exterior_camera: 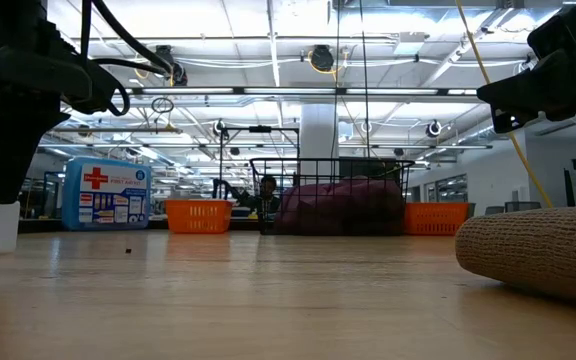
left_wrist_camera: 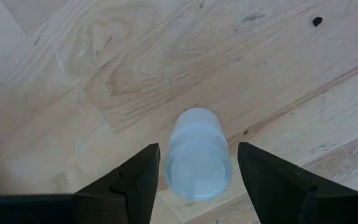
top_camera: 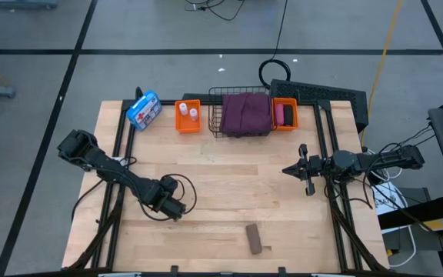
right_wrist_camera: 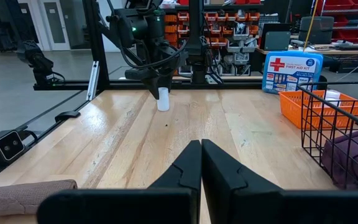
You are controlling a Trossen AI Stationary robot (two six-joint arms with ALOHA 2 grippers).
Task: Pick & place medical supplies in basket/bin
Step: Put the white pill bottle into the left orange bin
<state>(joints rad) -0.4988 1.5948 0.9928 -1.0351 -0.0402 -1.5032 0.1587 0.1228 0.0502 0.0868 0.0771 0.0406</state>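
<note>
One white vial stands between left tool fingers (parted).

Robotics lab: wooden table, parts shelves, industrial ceiling lights

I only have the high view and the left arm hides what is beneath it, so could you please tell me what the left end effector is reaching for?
Observer: A small white vial, standing upright; the left end effector is open, with a finger on either side of it.
Operator: Thank you. Is the right end effector carrying anything?
Observer: No, the right wrist view shows its fingers shut together with nothing between them.
Operator: And what is the blue-and-white box at the back?
Observer: Its label reads First Aid Kit, with a red cross.
</note>
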